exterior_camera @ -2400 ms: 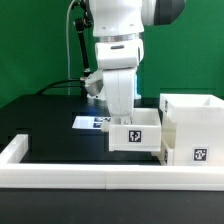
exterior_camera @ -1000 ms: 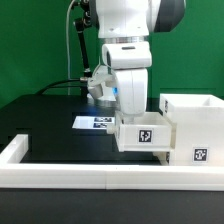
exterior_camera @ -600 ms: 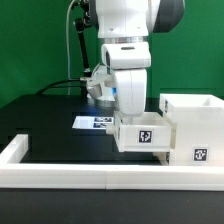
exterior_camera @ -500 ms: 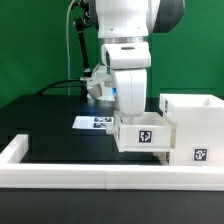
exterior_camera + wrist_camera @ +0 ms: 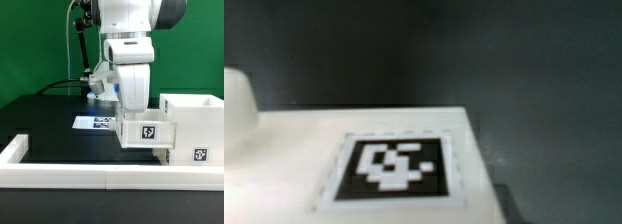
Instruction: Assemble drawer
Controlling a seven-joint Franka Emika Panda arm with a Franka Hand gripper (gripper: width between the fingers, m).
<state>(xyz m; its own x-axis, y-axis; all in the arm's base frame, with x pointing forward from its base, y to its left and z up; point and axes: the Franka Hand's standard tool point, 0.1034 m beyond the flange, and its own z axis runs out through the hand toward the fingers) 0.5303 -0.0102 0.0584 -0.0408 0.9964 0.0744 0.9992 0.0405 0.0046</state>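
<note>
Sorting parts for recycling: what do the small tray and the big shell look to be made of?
Both look like plastic. The small tray is matte white with smooth, even walls. The big shell shows the same dull white finish and thick, crisp edges. Painted wood cannot be ruled out.

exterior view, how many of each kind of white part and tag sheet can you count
Drawer shell: 1
Small drawer tray, one under the gripper: 2
Long low white rail: 1
Marker board: 1
Total: 5
A second tray is visible low in the shell.
</note>
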